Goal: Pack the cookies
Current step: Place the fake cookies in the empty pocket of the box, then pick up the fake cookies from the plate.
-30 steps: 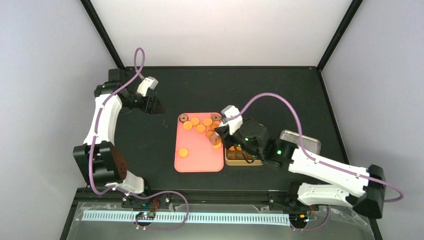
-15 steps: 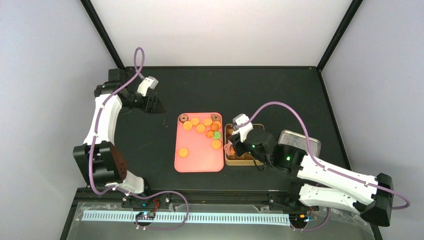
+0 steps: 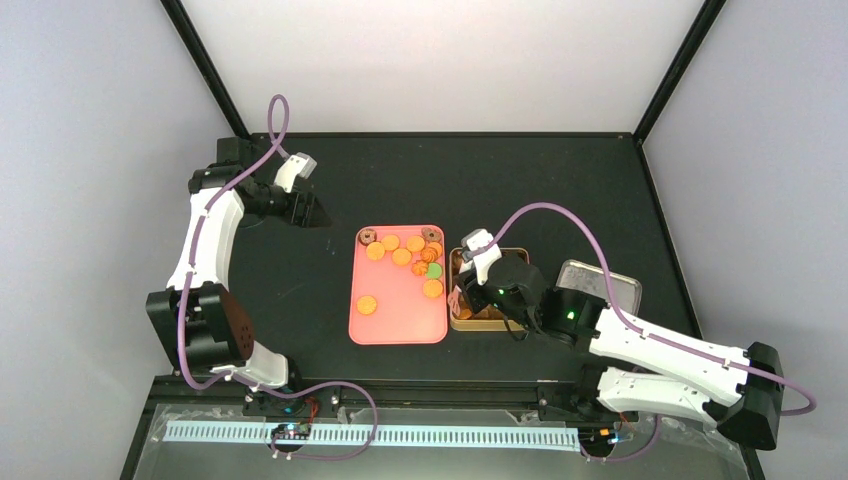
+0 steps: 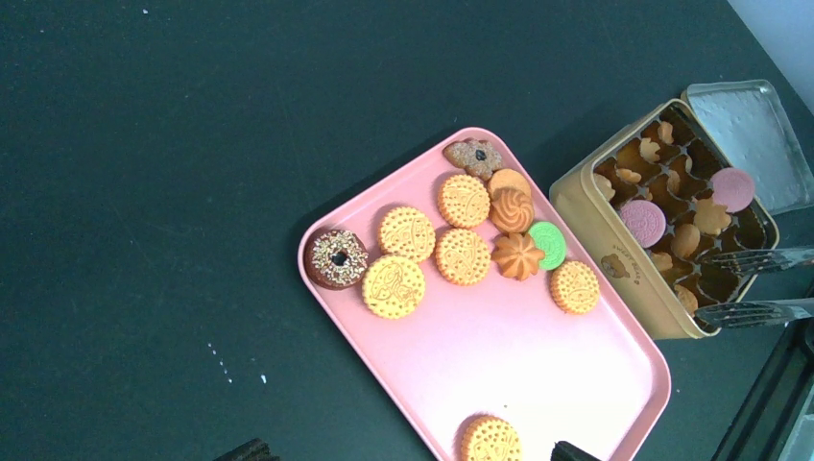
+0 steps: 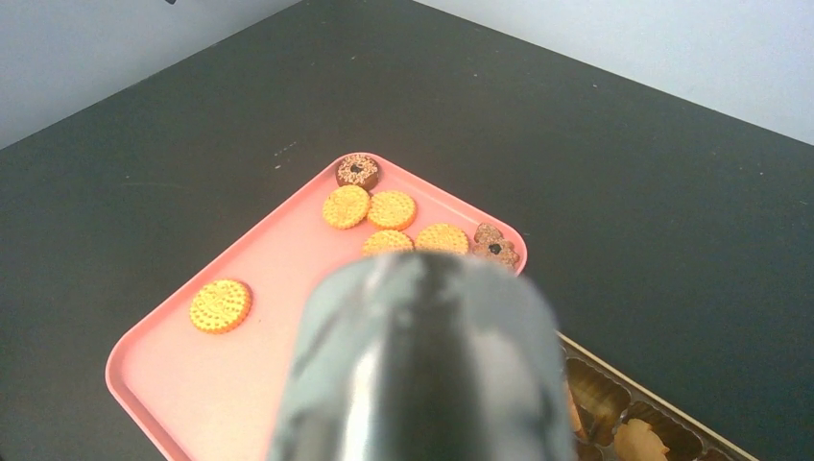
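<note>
Ridged round cookies (image 4: 463, 256), pink tray (image 4: 499, 355), metal tongs (image 4: 760, 259)

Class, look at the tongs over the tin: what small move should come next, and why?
Probably lift the tongs clear of the tin and swing them back toward the pink tray. Their tips stand apart over the tin with nothing between them, while many cookies lie unpacked on the tray.

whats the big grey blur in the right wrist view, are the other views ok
Right wrist: a grey blob sits too close to the lens, out of focus, hiding part of the pink tray; the cookies behind are sharp. Left wrist: crisp, evenly lit. Top external: sharp, but cookies tiny.
</note>
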Robot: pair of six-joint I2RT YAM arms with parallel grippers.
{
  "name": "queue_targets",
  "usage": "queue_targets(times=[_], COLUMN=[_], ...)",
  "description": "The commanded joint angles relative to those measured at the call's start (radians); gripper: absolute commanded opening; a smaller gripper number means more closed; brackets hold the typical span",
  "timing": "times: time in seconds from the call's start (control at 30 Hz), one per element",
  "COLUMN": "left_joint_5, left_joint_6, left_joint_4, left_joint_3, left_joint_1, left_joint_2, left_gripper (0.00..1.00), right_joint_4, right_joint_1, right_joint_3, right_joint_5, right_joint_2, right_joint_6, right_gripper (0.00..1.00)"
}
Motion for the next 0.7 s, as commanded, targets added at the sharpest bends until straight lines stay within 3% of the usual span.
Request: queue_targets(times=[0.0,0.27,0.67], left_joint_5=[0.023,0.018,0.015], left_joint_6=[0.009,0.011,0.016], left_joint_4=[-0.015,-0.024,-0.032], left_joint_3=[0.025,0.026,0.025], left_joint_1=[0.006,0.007,0.018], left_joint_2=[0.004,0.003,0.006], left_gripper=[0.77,0.77,0.77], right_joint_4=[0.04,0.094,0.217], right_joint_1=[-0.008,-0.047,-0.167], right_joint_3=[0.022,0.118,0.347], right_joint_5=[0.017,-0.017,-0.198], right_joint_2=[-0.018,0.035,0.409], right_joint_6=[-0.003,-0.063,-0.136], right_gripper=[0.38,0.37,0.37])
